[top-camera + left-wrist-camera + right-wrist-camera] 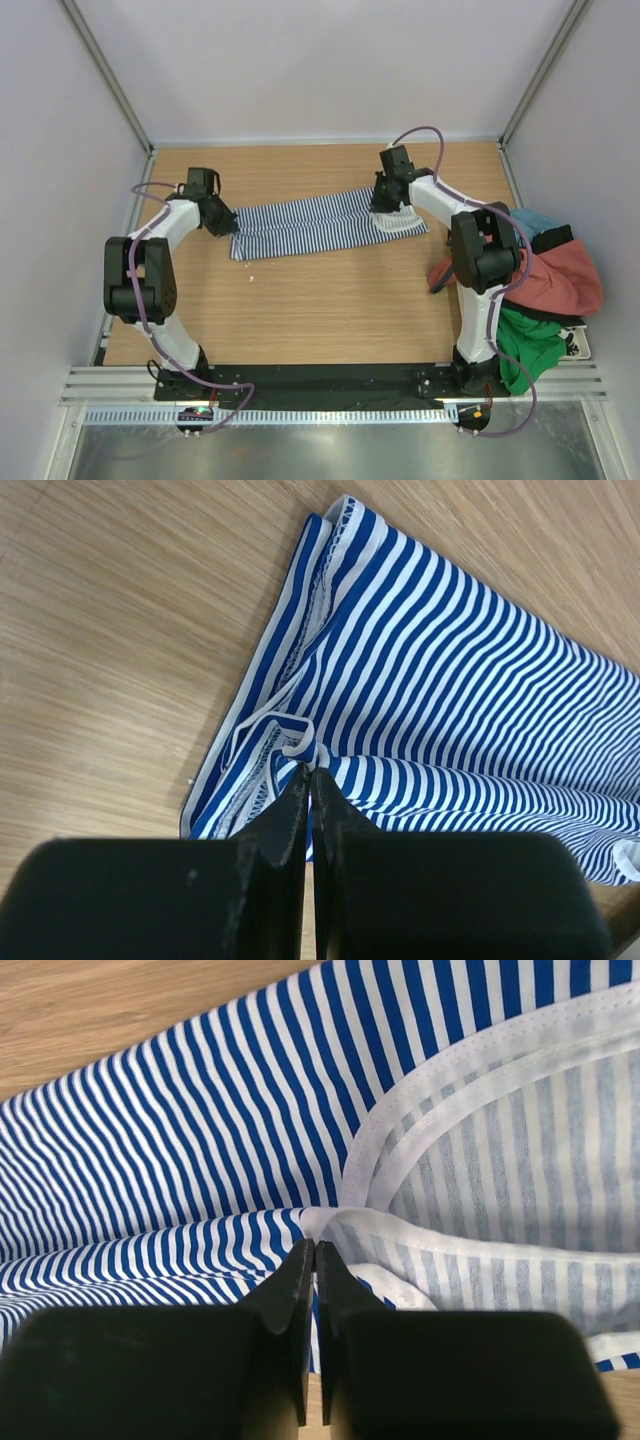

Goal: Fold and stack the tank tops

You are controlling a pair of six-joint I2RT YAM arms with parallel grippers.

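Heaped at near right, off edge of table: rust-red tank top over green garment. Parked clear of working area, not yet folded.

Farther out, laid flat on wood as narrow band: striped tank top.

Pinched at left end by left gripper, jaws closed tight on bunched hem. Pinched at right end by right gripper, jaws closed on fold beside white trim.

Likely held at both ends to lay down fold just made.
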